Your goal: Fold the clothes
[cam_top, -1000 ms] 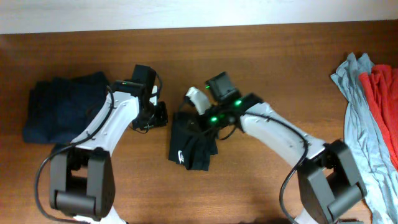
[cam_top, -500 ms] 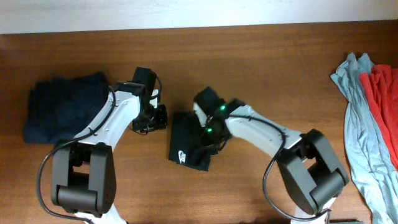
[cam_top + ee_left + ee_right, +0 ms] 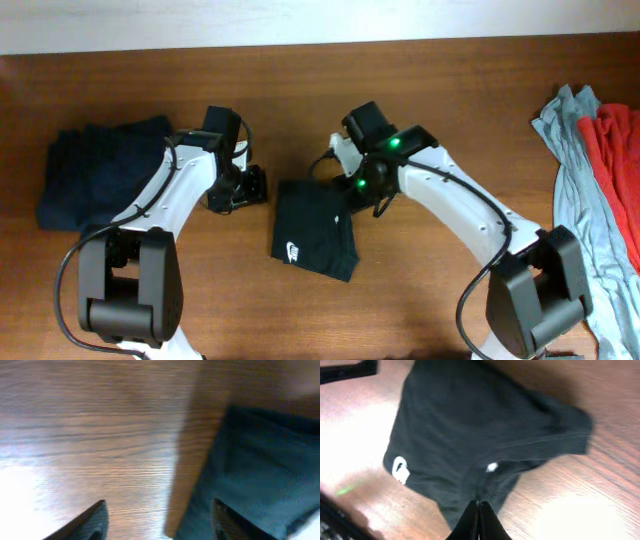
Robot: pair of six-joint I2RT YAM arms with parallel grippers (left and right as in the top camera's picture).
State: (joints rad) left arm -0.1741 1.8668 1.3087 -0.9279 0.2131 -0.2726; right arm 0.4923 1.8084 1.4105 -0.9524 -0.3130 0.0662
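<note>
A black T-shirt (image 3: 315,232) lies folded into a small rectangle at the table's centre, its white logo (image 3: 291,252) facing up. Just off its upper left corner, my left gripper (image 3: 254,186) stands open. In the left wrist view one of its fingers (image 3: 95,521) is over bare wood and the other over the dark cloth (image 3: 260,460). My right gripper (image 3: 356,195) is shut above the shirt's upper right edge. In the right wrist view its tips (image 3: 477,519) are pressed together over the T-shirt (image 3: 485,430), with nothing seen between them.
A folded navy garment (image 3: 100,172) lies at the far left. A loose heap of grey-blue cloth (image 3: 572,150) and red cloth (image 3: 617,165) lies along the right edge. The brown wooden table (image 3: 450,80) ends at a pale wall at the back.
My left gripper has opened wider beside the shirt. The right arm has drawn back up and to the right. The T-shirt now lies flatter, as a neater rectangle.
</note>
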